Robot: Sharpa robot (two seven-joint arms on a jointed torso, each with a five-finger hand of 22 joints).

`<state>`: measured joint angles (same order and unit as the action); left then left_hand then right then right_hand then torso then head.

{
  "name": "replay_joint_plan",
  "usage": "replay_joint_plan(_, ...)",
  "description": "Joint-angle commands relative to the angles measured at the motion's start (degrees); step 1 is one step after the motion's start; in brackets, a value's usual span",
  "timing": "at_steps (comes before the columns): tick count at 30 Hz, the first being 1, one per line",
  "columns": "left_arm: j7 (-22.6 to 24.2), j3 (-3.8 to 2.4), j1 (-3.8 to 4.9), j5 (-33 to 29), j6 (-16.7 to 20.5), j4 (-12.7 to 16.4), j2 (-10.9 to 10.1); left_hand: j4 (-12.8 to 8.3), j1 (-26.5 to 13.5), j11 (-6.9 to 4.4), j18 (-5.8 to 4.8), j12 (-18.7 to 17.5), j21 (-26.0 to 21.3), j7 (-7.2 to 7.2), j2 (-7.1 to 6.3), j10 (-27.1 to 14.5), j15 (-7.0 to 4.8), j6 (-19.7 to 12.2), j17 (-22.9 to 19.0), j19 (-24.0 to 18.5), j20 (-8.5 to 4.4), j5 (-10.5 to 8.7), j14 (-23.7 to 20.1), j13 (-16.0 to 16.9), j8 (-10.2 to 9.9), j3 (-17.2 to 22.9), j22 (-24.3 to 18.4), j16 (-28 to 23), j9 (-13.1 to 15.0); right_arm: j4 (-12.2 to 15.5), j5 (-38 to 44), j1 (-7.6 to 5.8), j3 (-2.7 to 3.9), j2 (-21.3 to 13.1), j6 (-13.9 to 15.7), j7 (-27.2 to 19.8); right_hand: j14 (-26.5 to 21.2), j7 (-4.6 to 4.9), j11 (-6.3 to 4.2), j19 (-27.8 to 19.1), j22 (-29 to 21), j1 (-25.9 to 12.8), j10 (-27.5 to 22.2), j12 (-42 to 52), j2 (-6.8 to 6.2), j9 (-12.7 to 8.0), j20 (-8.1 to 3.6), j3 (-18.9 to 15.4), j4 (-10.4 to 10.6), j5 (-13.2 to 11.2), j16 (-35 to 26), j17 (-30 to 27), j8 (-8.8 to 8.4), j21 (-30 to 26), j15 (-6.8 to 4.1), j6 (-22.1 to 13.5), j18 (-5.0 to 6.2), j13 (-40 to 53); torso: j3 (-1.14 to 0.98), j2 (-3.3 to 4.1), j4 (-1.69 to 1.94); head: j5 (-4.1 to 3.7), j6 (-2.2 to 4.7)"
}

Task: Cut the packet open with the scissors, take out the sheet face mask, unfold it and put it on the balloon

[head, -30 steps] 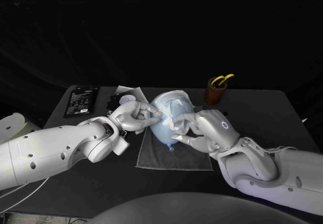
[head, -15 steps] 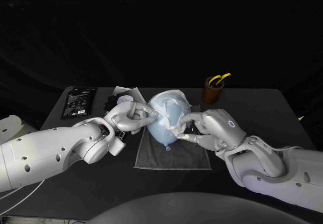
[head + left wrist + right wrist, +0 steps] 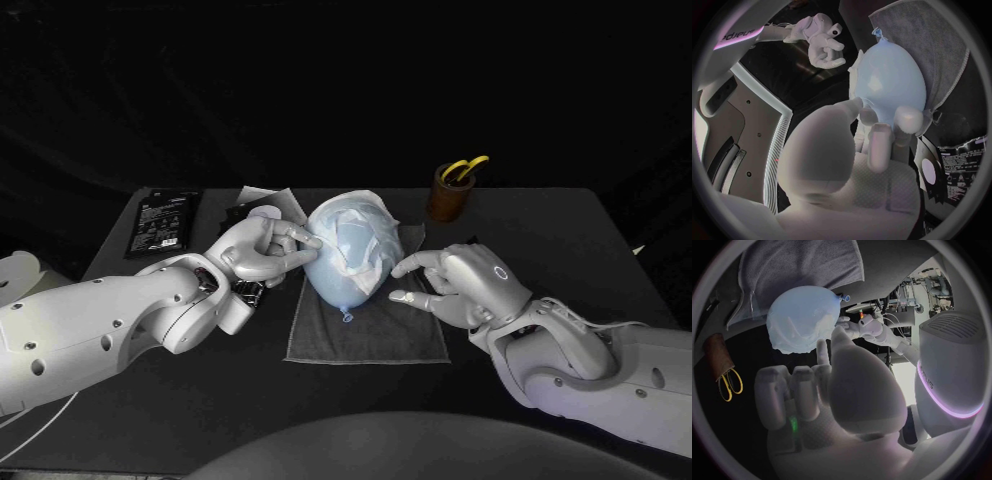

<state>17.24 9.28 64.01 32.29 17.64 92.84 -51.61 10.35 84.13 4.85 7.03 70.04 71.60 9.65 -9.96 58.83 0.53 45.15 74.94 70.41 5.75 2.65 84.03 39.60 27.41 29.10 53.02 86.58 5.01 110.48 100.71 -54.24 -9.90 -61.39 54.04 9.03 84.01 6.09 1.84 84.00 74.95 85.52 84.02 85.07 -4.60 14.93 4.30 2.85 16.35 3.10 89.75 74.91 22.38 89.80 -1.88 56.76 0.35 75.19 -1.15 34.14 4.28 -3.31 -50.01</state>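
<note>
A pale blue balloon (image 3: 343,262) lies on a grey towel (image 3: 368,330) at the table's middle, knot toward me. A white sheet mask (image 3: 364,225) is draped over its far half. My left hand (image 3: 267,248) is at the balloon's left side, and thumb and fingers pinch the mask's edge (image 3: 876,107) against the balloon (image 3: 889,70). My right hand (image 3: 450,282) hovers just right of the balloon, clear of it, fingers apart and holding nothing. The right wrist view shows the balloon (image 3: 804,310) beyond that hand (image 3: 829,385). Yellow-handled scissors (image 3: 464,168) stand in a brown cup (image 3: 449,200).
The black packet (image 3: 163,220) lies flat at the table's back left. A small torn white piece (image 3: 257,194) and a dark item lie between it and the balloon. The cup with the scissors stands behind the right hand.
My right hand has let go of the mask and drawn back to the right of the balloon. The mask now lies smoother on the balloon. The left hand stays at its side.
</note>
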Motion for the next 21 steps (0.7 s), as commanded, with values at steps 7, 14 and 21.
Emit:
replay_joint_plan(7, 7.75, -0.8, -0.05, -1.43, -9.07, 0.31, -1.52, -0.57, -0.95, 0.11, 1.25, -6.07, -3.59, 0.02, -1.18, -7.81, 0.55, 0.73, -3.97, -4.4, 0.54, 0.1, -2.43, -9.31, -0.32, 0.26, -6.27, -1.91, 0.08, -2.89, -46.35, -3.67, 0.28, -0.96, -1.37, -26.47, 5.26, 0.81, 0.42, 3.36, 12.81, 3.41, -0.46, -5.5, 0.35, -1.0, -0.1, 2.68, -0.24, 0.66, -1.46, 12.99, -1.5, -7.24, 0.17, -1.52, 1.27, 8.71, 0.11, -0.09, 0.12, -0.6, 0.01)
replay_joint_plan(14, 8.82, -2.41, -0.04, -6.7, -13.36, 0.99, -3.4, -0.93, -1.32, -0.02, 2.08, -7.65, -6.95, -0.21, -1.66, -7.84, 0.49, 1.91, -8.13, -7.62, 0.59, 0.12, -5.0, -9.96, 0.25, -0.26, -11.04, -3.89, 0.47, -6.69, -64.35, -7.65, 0.32, -0.41, -8.79, -32.55, 4.0, 1.15, 0.69, 1.42, 11.0, 3.12, -2.94, -9.42, 0.28, -1.29, 0.16, 3.1, -0.33, 0.5, -4.42, 9.62, -1.85, -12.81, 0.39, -2.12, 2.39, 6.19, 0.0, 0.02, 0.02, -0.7, 0.91)
replay_joint_plan(21, 8.83, -3.12, 0.03, -12.08, -15.27, 0.64, -4.24, -1.7, -1.0, -0.53, 2.23, -8.37, -7.84, -0.86, -1.36, -7.39, 0.11, 4.23, -8.7, -8.0, 0.33, 0.13, -5.39, -10.22, 2.06, -0.39, -12.02, -4.38, 1.49, -10.0, -71.72, -10.34, 0.42, 0.55, -11.58, -35.12, 2.84, 1.19, 0.71, -0.26, 9.08, 3.32, -5.3, -13.19, 0.33, -1.41, 0.17, 3.68, -0.61, 0.64, -7.28, 6.61, -1.84, -18.13, 0.38, -2.27, 3.36, 3.59, 0.04, -0.01, -0.06, -1.4, 2.11)
